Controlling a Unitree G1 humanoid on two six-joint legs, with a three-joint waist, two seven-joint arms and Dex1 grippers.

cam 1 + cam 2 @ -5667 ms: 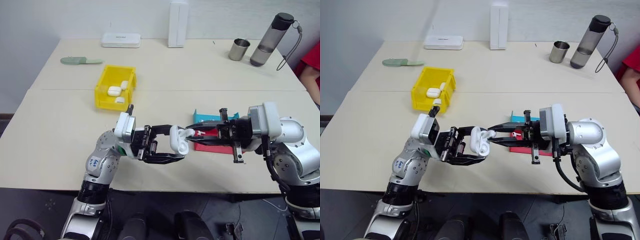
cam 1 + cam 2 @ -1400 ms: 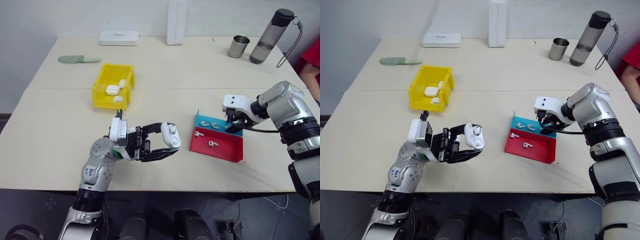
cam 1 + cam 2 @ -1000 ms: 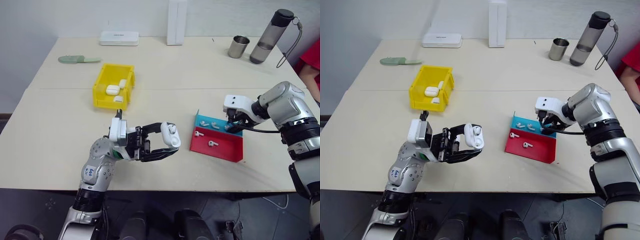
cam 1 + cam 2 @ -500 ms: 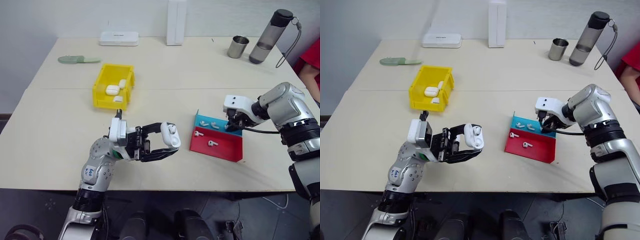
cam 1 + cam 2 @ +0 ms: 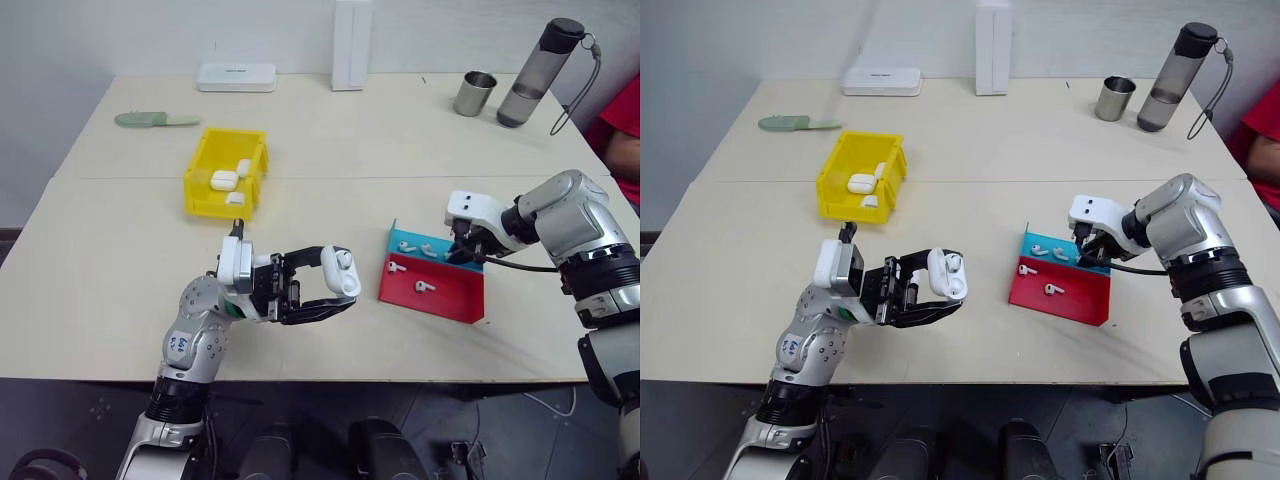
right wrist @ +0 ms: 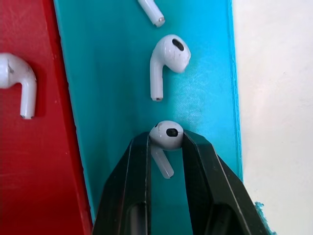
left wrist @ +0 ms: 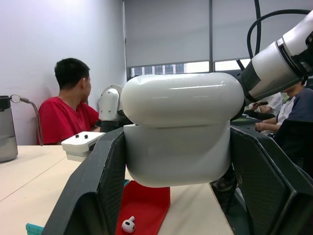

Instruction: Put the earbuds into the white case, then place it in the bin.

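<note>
From the head camera, the left end effector (image 5: 335, 290) is up over the front of the table (image 5: 120, 260), clamped on the white case (image 5: 339, 272), lid flipped open and an earbud already seated inside. Over on the right, the right end effector (image 5: 462, 252) is nosed down into the blue tray (image 5: 432, 243), which sits edge to edge with the red tray (image 5: 450, 295); loose earbuds (image 5: 419, 286) lie in both. The yellow bin (image 5: 200, 175) waits well back on the left side with white cases in it, and a metal cup (image 5: 472, 93) and a dark bottle (image 5: 528, 73) stand at the far right corner. Left wrist view now: the case (image 7: 181, 127) is wedged tight between the two black fingers (image 7: 100, 191), a person in a red shirt (image 7: 66, 115) beyond. Right wrist view: the fingertips (image 6: 142, 147) are pinched on the head of one earbud (image 6: 166, 135) on the blue floor, another earbud (image 6: 166, 61) lying just beyond, apart.
</note>
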